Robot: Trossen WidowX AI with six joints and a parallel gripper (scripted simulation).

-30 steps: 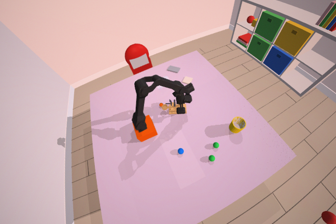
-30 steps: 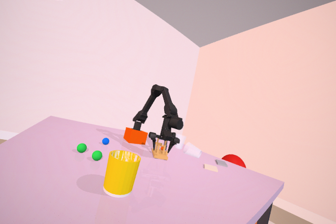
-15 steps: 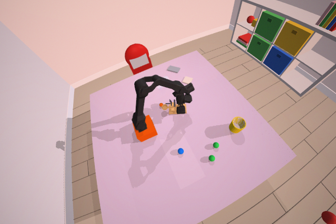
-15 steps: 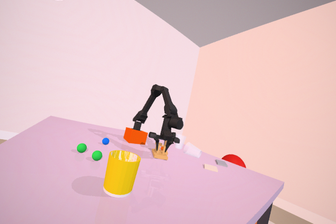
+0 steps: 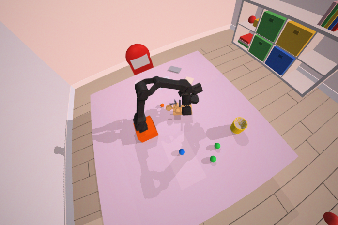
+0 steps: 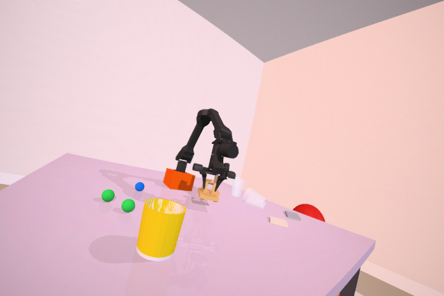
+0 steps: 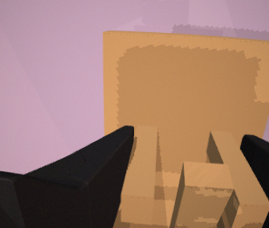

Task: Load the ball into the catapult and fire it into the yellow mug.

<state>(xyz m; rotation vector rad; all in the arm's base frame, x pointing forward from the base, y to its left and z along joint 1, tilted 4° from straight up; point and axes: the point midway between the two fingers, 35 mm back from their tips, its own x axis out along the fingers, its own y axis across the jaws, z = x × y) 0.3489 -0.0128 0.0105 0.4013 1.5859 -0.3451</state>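
Gripper (image 5: pixel 177 104) (image 6: pixel 210 190) (image 7: pixel 187 139) is about half open, with its fingers either side of the catapult's (image 5: pixel 177 112) (image 6: pixel 208 193) (image 7: pixel 178 87) two uprights, so it's got hold of the frame. Judging by the shadow set off below the base, I'd say the thing is slightly off the table (image 6: pixel 250 249), though I can't swear to it. Bigger snag: the orange ball (image 5: pixel 161 105) isn't in the spoon (image 5: pixel 169 107), it's just beside it, past the spoon's end. If this is the aiming step, I'd keep the grip square on both uprights, turn slowly with the base level, and set it down flat before letting go; a tilt or a jerk could skew the aim. The ball needs loading before any shot, and then gentle moves, since it could roll out easily. As for containers, the yellow mug (image 5: pixel 235 128) (image 6: pixel 159 230) is upright, mouth up, well apart from the catapult, and I see no ball in what shows of the inside. Of the two clear cups, one stands (image 6: pixel 238 187) and one's on its side (image 6: pixel 254 198), nothing visible in either.
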